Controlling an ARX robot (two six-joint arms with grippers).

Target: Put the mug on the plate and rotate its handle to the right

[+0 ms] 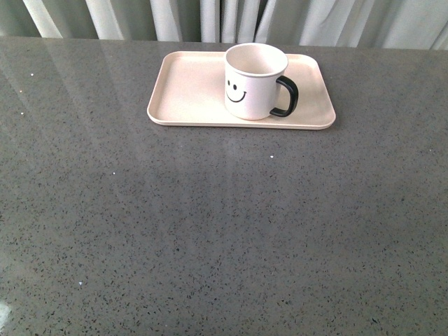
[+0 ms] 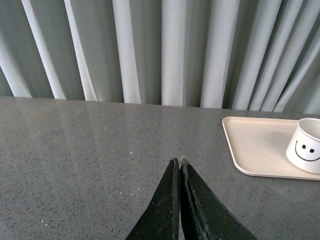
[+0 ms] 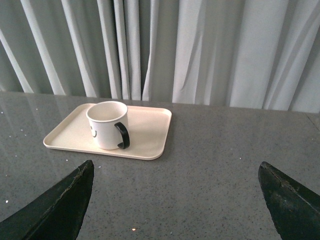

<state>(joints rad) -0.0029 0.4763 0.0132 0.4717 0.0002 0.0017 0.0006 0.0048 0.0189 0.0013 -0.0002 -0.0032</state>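
The white mug (image 1: pixel 254 80) with a black smiley face stands upright on the pale pink-beige plate (image 1: pixel 189 94), right of its middle. Its black handle (image 1: pixel 287 96) points right in the front view. Neither arm shows in the front view. My left gripper (image 2: pixel 178 161) is shut and empty over bare counter, with the plate (image 2: pixel 255 147) and mug (image 2: pixel 306 150) off to one side. My right gripper (image 3: pixel 176 167) is open wide and empty, well back from the plate (image 3: pixel 145 135); the mug (image 3: pixel 106 124) and its handle (image 3: pixel 123 135) show ahead of it.
The dark grey speckled counter (image 1: pixel 224 231) fills the front view. Pale curtains (image 1: pixel 224 17) hang along its far edge, just behind the plate.
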